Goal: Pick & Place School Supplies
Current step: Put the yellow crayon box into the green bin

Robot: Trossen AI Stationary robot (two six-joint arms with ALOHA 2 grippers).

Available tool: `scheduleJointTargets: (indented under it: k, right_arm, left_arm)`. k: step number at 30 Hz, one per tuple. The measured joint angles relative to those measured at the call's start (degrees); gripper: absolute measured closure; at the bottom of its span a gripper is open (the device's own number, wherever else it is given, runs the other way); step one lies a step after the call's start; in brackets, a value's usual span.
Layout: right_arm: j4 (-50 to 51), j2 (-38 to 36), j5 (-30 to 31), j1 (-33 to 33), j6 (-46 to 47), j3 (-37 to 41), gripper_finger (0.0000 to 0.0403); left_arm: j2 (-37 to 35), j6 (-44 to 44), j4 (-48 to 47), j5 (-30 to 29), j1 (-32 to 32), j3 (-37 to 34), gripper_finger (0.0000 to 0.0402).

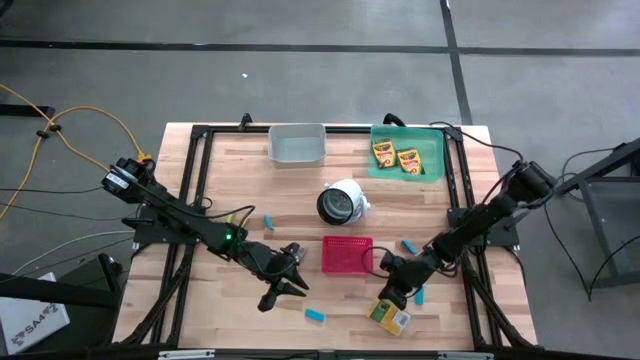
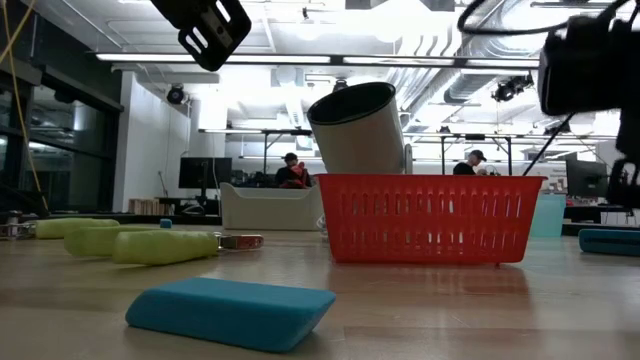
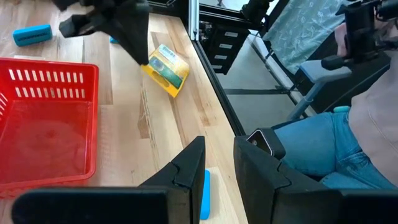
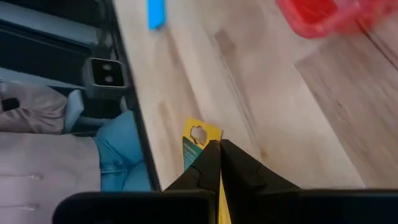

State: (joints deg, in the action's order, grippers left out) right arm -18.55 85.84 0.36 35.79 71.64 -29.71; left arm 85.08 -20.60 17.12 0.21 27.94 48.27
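Note:
A yellow-and-green crayon box [image 1: 391,317] sits near the table's front right, with my right gripper [image 1: 394,297] shut on it. Two more crayon boxes [image 1: 395,155] lie flat in the green tray [image 1: 432,135] at the far right. My left gripper [image 1: 285,277] hovers open left of the red basket [image 1: 347,255], with nothing between its fingers; a light-blue block [image 3: 204,193] lies on the table under it. Other blue blocks [image 1: 315,315] [image 1: 408,246] [image 1: 268,220] lie scattered. Yellow-green-handled pliers [image 2: 150,245] rest flat on the wood at the left. My right gripper pinches the crayon box between its two fingers [image 4: 208,163], just behind the box's hang-tab end [image 4: 198,135], which sticks out past the fingertips. The fingers slant down from the table's far right. The box [image 3: 165,67] is tilted; whether its lower end touches the wood I cannot tell.
A white cylinder [image 1: 342,201] lies on its side behind the basket, and a grey bin [image 1: 297,143] stands at the far edge. A seated person's knee in blue jeans [image 3: 323,146] is close to the table's near edge.

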Motion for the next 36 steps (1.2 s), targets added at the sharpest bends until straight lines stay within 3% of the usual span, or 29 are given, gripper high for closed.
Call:
scheduleJointTargets:
  k: [18, 28, 36]
  right_arm:
    - [-3.0, -2.2, 9.7, 0.1, -7.1, -0.1, 0.0399]
    - [-8.6, -2.2, 12.9, 0.1, -11.6, -0.1, 0.0399]
    - [-9.2, -2.2, 13.2, 0.1, -12.2, -0.1, 0.0399]
  left_arm:
    - [0.0, 0.0, 0.1, -0.1, 0.0, 0.0, 0.032]
    - [2.2, 1.8, 4.2, -4.4, -0.1, 0.0, 0.032]
    - [12.1, 0.9, 17.9, 4.2, -3.1, 0.0, 0.032]
